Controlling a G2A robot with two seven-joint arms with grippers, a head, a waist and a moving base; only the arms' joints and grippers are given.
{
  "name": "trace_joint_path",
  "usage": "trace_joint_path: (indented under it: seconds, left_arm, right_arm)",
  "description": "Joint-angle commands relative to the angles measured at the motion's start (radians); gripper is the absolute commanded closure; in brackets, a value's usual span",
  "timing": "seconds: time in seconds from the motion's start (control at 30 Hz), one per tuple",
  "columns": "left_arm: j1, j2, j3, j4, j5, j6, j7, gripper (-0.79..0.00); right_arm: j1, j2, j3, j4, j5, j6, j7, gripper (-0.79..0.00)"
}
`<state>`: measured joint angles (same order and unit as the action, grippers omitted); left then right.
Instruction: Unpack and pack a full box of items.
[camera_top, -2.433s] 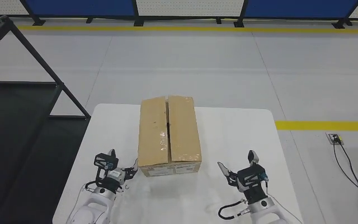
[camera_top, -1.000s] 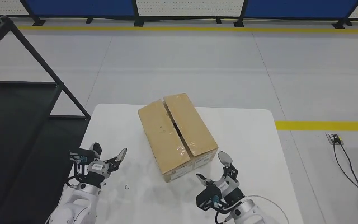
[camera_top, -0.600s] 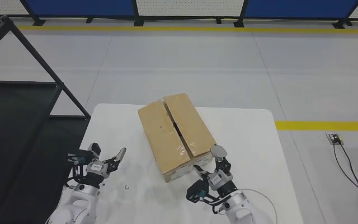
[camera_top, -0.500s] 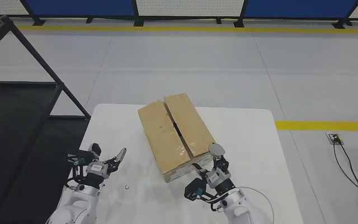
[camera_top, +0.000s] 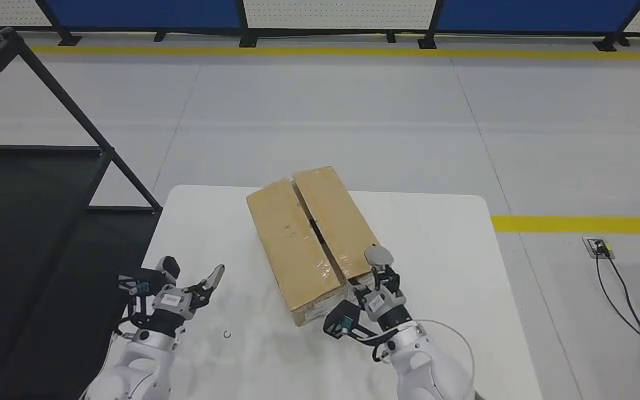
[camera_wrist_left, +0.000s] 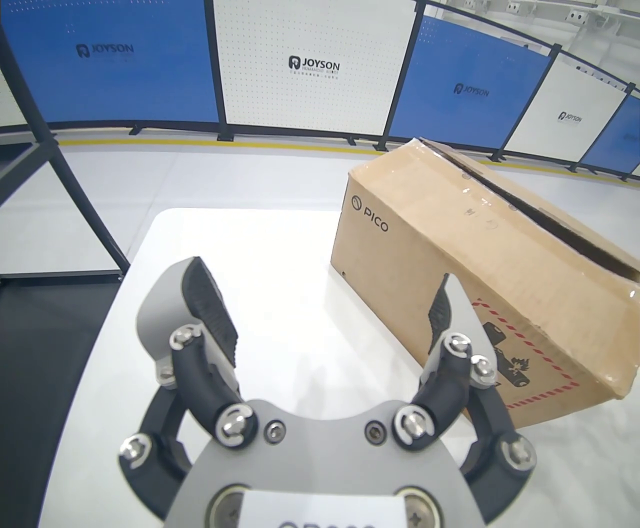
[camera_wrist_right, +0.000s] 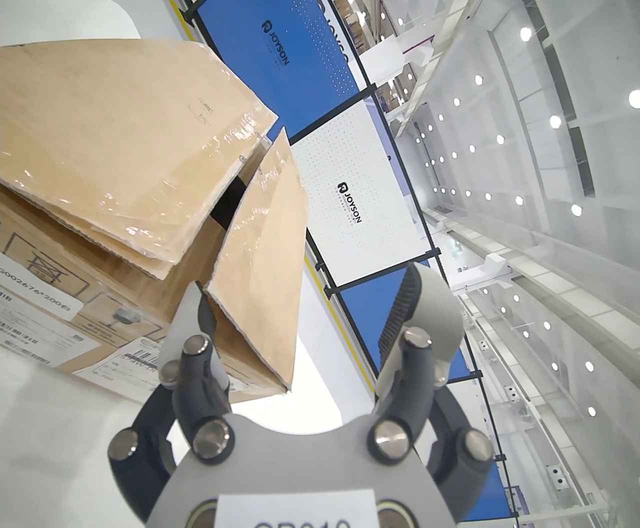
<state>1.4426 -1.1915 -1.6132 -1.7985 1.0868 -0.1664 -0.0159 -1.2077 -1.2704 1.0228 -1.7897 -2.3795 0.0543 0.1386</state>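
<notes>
My right gripper (camera_wrist_right: 307, 285), spread wide, straddles the box (camera_wrist_left: 475, 260) flap (camera_wrist_right: 260, 260) to lift it; my left gripper (camera_wrist_left: 322, 277) hangs wide beside

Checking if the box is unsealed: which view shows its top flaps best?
Right wrist view: one flap stands lifted between the open right gripper's fingers, a dark gap beside it. The top view shows the box's seam from above; the left wrist view, only a slit.

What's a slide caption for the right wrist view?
Open right gripper at the box end, a raised flap corner between its jaws.
</notes>
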Motion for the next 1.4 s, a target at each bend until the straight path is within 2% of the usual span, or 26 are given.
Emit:
trace_joint_path:
  seconds: [0.0,0.1,0.13,0.23,0.33,0.4,0.5,0.57,0.87,1.37]
  left_arm:
    - [-0.002,0.0,-0.002,0.001,0.003,0.0,0.0,-0.785]
    - [-0.005,0.0,-0.01,0.006,0.004,0.003,0.004,-0.785]
    - [-0.005,0.001,-0.014,0.008,0.003,0.004,0.006,-0.785]
    - [-0.007,0.001,-0.028,0.015,-0.01,0.008,0.008,-0.785]
    - [-0.008,0.001,-0.04,0.021,-0.021,0.008,0.008,-0.785]
    - [-0.009,0.001,-0.045,0.024,-0.025,0.01,0.009,-0.785]
    - [-0.011,0.001,-0.056,0.028,-0.03,0.018,0.011,-0.785]
    - [-0.016,0.002,-0.067,0.033,-0.04,0.024,0.013,-0.785]
    - [-0.029,0.004,-0.117,0.059,-0.065,0.031,0.012,-0.785]
    - [-0.039,0.005,-0.115,0.07,-0.053,0.033,0.008,-0.785]
  right_arm:
    - [0.004,-0.003,-0.002,0.01,0.005,0.001,-0.001,-0.52]
    - [0.014,-0.009,-0.007,0.028,0.012,0.005,-0.002,-0.462]
    - [0.017,-0.011,-0.009,0.035,0.015,0.006,-0.001,-0.391]
    - [0.024,-0.016,-0.011,0.053,0.027,0.012,-0.009,-0.32]
    - [0.025,-0.019,-0.01,0.064,0.03,0.016,-0.018,-0.151]
    - [0.025,-0.021,-0.008,0.067,0.033,0.016,-0.024,-0.077]
    - [0.022,-0.023,-0.001,0.069,0.04,0.017,-0.032,-0.068]
    - [0.017,-0.023,0.006,0.068,0.046,0.016,-0.042,-0.009]
    - [-0.018,-0.018,0.042,0.05,0.063,-0.03,-0.116,0.0]
    - [-0.145,0.008,0.178,-0.025,0.132,-0.085,-0.283,0.0]
